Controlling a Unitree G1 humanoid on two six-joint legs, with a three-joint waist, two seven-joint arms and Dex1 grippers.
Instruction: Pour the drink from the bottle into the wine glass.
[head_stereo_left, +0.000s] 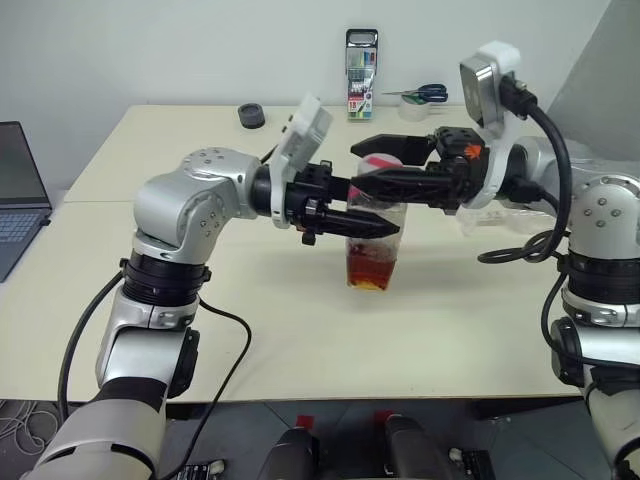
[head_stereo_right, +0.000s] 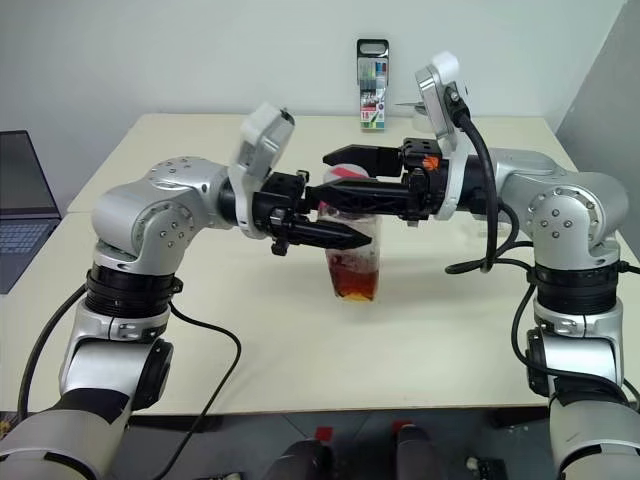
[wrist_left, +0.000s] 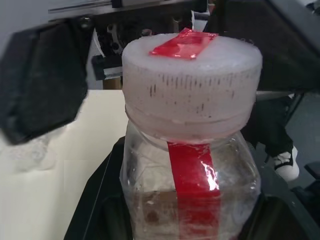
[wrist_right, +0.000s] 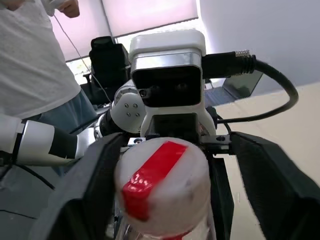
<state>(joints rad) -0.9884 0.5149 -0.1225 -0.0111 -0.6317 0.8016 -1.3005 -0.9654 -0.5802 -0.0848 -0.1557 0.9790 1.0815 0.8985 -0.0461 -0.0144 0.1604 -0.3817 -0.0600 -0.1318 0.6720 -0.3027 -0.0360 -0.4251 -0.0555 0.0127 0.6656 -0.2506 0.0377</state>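
Holding position, item by item, nearest first.

Left tool: jaws clamped together on the body of the bottle, reaching in level from the robot's left. The left wrist view shows the bottle seated between its black fingers.

Bottle: clear plastic, upright, its base well clear of the tabletop, held up in the air by the left tool. A red strip runs up the side and over the pale cap. Cap still on.

Drink: reddish-amber, filling the lower part of the bottle.

Right tool: jaws standing wide apart on either side of the cap, touching nothing that can be made out. The right wrist view shows the cap between the two spread fingers with a gap on each side.

Step in hand, as a judgement: uncapping. The right tool appears to be re-setting its hold on the cap; pouring has not begun. Next move likely calls for those jaws to close squarely on the cap and twist while the left tool keeps the bottle from turning.

Wine glass: a clear shape lies on the tabletop behind the right arm, probably this, but too hidden to tell how it stands.

Tabletop: pale cream, matt. Far edge carries a small dark round object, a pack of coloured pens standing upright, scissors with blue handles.

Room: laptop on the adjoining surface at the robot's left; plain pale wall behind. A person in a white top stands beyond the left arm.
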